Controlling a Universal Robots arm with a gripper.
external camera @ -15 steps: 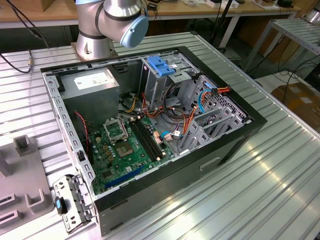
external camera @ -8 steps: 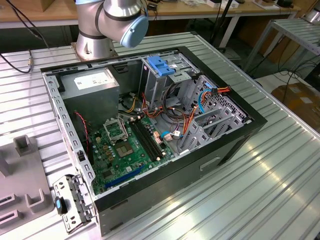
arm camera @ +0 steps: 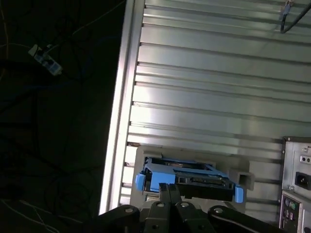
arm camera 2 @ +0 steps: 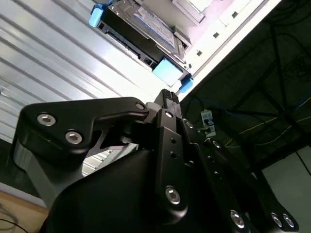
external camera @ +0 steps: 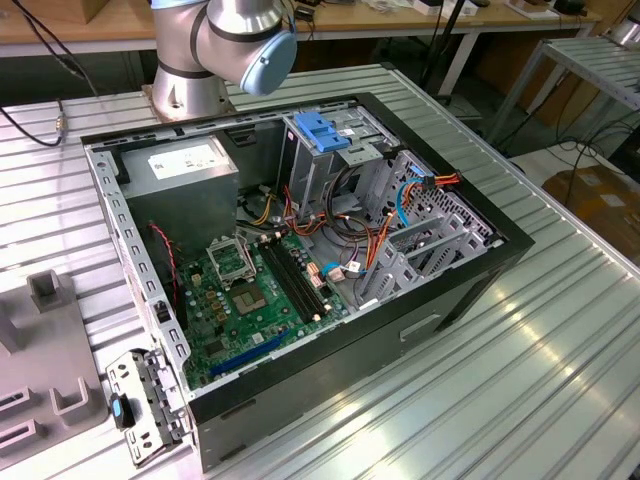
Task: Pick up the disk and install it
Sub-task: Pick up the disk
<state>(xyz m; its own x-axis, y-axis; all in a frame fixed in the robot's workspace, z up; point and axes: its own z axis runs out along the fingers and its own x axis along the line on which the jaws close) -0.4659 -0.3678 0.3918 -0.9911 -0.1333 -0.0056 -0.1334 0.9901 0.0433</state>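
Gripper point(arm camera: 169, 186) pressed together, empty, near disk point(arm camera: 194, 178) on holder point(arm camera: 243, 180); case point(arm camera: 296, 184) beside. Exterior view: cage point(external camera: 325, 140) at case's 12 o'clock.

Silver-grey tubular arm point(external camera: 188, 45) with rounded joint housings, pale blue round end cap point(external camera: 268, 62), matte black gripper point(arm camera 2: 170, 96) of flat angular linkage bars, silver hex-socket screws point(arm camera 2: 45, 119) at the pivots, narrow ribbed black fingertips point(arm camera 2: 166, 94), rounded black body point(arm camera 2: 121, 194) behind them

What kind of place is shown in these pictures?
Probably a robotics lab or workshop. An opened computer case sits on a ribbed metal table, a robot arm rises just behind the case, and wooden benches stand beyond.
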